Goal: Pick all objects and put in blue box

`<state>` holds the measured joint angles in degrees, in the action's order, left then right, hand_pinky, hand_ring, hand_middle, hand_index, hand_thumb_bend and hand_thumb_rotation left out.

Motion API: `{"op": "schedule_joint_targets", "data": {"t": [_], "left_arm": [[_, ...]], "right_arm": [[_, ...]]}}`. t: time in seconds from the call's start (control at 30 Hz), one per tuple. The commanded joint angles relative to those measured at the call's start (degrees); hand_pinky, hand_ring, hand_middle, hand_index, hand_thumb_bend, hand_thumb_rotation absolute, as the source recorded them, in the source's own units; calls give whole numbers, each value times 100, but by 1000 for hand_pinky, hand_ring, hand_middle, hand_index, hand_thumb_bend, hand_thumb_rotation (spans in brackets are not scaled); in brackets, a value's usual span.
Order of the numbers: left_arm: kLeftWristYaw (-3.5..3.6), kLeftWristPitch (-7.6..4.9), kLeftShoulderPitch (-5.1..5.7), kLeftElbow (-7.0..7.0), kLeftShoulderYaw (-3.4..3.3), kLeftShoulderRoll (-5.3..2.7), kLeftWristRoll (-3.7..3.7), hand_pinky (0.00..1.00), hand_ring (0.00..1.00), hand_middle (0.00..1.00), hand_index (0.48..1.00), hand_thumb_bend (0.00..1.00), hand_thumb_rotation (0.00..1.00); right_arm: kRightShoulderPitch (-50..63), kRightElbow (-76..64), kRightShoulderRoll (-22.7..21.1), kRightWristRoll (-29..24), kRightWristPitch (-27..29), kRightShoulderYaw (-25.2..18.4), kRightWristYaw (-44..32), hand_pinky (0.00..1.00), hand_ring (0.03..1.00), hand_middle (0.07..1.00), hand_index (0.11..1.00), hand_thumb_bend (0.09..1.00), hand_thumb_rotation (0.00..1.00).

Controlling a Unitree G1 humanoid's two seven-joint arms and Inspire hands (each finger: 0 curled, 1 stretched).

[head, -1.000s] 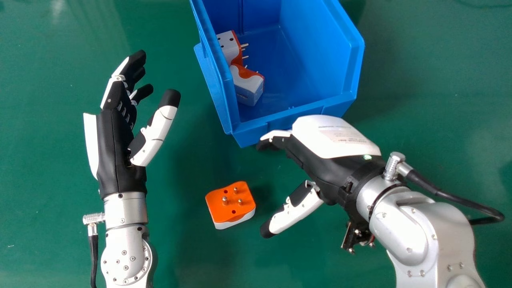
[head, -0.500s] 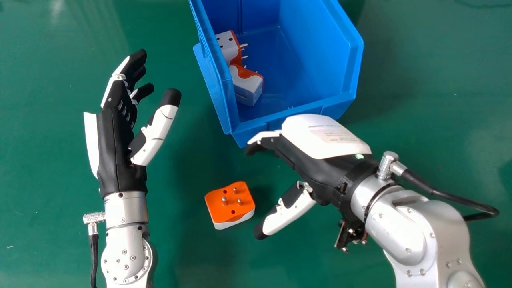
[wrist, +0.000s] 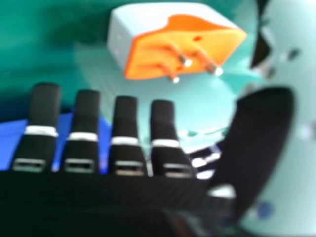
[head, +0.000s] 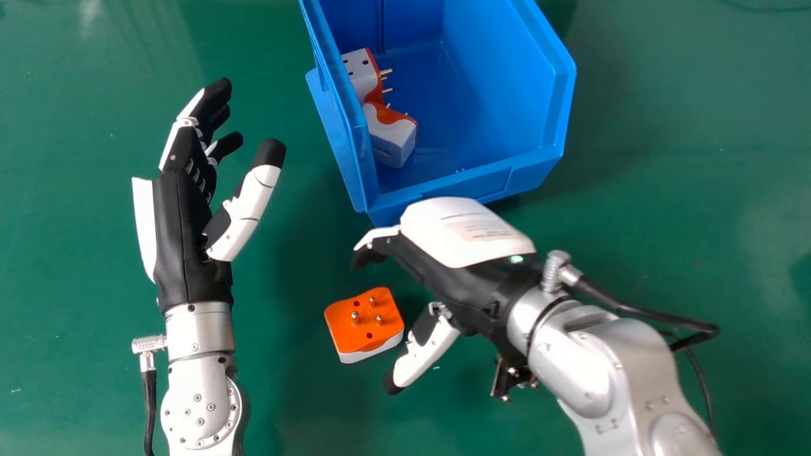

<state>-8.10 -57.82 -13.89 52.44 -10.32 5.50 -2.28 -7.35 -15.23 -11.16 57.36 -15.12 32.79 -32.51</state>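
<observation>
1. My right fingers (head: 367,256) are open, with the thumb (head: 421,354) spread away from them.
2. The orange-and-white adapter (head: 361,332) sits on the tabletop (head: 304,399), pins (head: 355,316) up, just beyond the gap between my right fingers and thumb.
3. I expect it to be light, rigid and slightly slippery; I'd pinch its white sides (head: 374,350), clear of those pins.
4. My left fingers (head: 214,101) are open, well apart from it.

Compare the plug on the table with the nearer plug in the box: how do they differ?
The table plug rests outside the blue box; the nearer box plug lies inside it. The table plug has its orange pin face up, while the nearer box plug shows mostly its white body. Both are white and orange, with metal pins.
</observation>
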Motion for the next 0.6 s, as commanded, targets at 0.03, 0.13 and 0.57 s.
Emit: {"op": "schedule_joint_targets", "data": {"t": [0.03, 0.13, 0.57], "left_arm": [[-11, -51, -42, -72, 33, -3, -31, 799, 873, 869, 803, 761, 529], [-41, -80, -38, -51, 36, 2, -57, 799, 874, 870, 804, 761, 528], [-72, -123, -36, 6, 35, 30, -74, 793, 869, 865, 802, 757, 531]], "right_arm": [[-228, 247, 44, 47, 153, 148, 202, 623, 752, 789, 775, 829, 142], [-328, 526, 103, -3, 184, 248, 315, 619, 748, 785, 775, 828, 130], [-542, 1141, 203, -98, 286, 481, 758, 655, 802, 814, 785, 828, 99]]}}
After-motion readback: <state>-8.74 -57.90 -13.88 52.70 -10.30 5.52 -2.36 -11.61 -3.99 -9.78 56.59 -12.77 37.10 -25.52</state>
